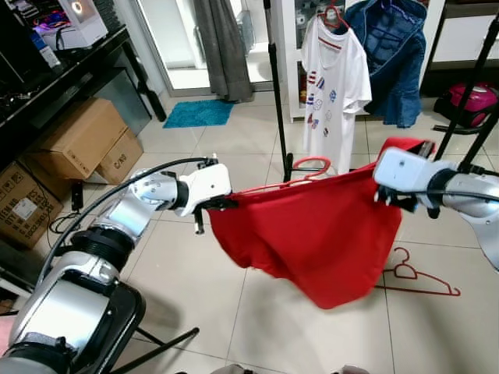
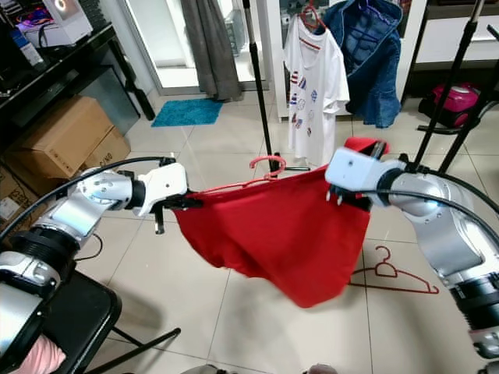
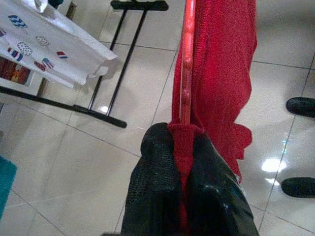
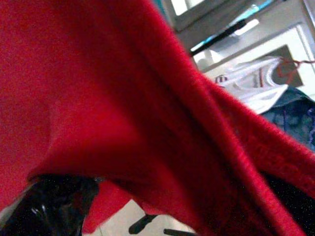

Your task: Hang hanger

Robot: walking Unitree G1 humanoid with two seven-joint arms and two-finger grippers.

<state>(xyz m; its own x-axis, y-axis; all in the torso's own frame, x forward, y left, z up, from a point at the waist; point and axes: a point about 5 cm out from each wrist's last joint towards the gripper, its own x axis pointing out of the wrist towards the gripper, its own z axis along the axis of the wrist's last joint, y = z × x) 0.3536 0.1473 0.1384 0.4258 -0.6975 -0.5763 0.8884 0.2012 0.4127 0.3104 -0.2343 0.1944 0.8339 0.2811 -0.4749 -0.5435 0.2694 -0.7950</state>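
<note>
- The red garment point(image 1: 320, 234) hangs spread in the air between the two grippers, in front of the black clothes rack pole point(image 1: 277, 93), its lower edge sagging toward the tiled floor point(image 1: 195, 288).
- The left gripper point(image 3: 182, 147) is clenched on one top corner of the red garment, and the red hanger point(image 3: 186, 64) runs straight out from between its fingers point(image 3: 157, 172) along the cloth's upper edge.
- The hanger's hook point(image 1: 310, 164) rises above the garment's top edge, just in front of the rack pole's foot.
- The right gripper point(image 1: 394, 199) is at the garment's opposite top corner, with cloth draped over it; whether its fingers are closed I cannot tell.
- A white printed T-shirt point(image 1: 334, 86) hangs beyond the rack pole, with a blue denim jacket point(image 1: 394, 54) beside it.
- A second red hanger point(image 1: 413, 276) lies on the floor below the right gripper.
- Cardboard boxes point(image 1: 82, 140) stand well off to the rack pole's left side.
</note>
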